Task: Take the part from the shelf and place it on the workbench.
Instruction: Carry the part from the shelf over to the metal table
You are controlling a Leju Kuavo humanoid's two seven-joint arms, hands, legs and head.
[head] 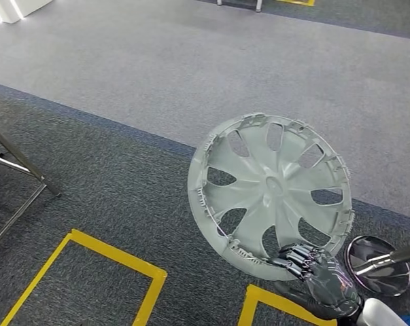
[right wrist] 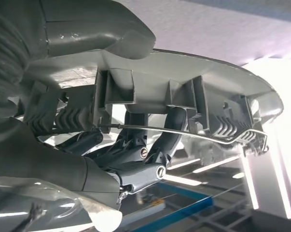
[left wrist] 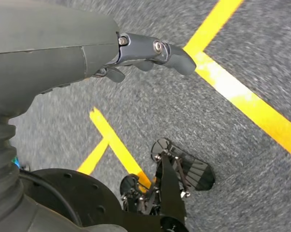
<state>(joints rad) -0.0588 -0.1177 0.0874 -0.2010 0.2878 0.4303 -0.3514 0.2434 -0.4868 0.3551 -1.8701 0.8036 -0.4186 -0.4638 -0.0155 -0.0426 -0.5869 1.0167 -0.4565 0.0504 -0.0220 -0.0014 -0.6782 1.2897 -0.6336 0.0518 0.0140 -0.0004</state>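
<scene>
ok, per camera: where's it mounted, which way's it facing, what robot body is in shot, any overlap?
Head view: high on the body, facing forward and down at grey carpet with yellow tape; right hand grips the wheel cover at its near rim.
Left wrist view: behind the left hand, which holds nothing, facing the taped floor.
Right wrist view: behind the right hand, close under the wheel cover's rim.
Shared: head and right wrist views share the wheel cover and right hand.
</scene>
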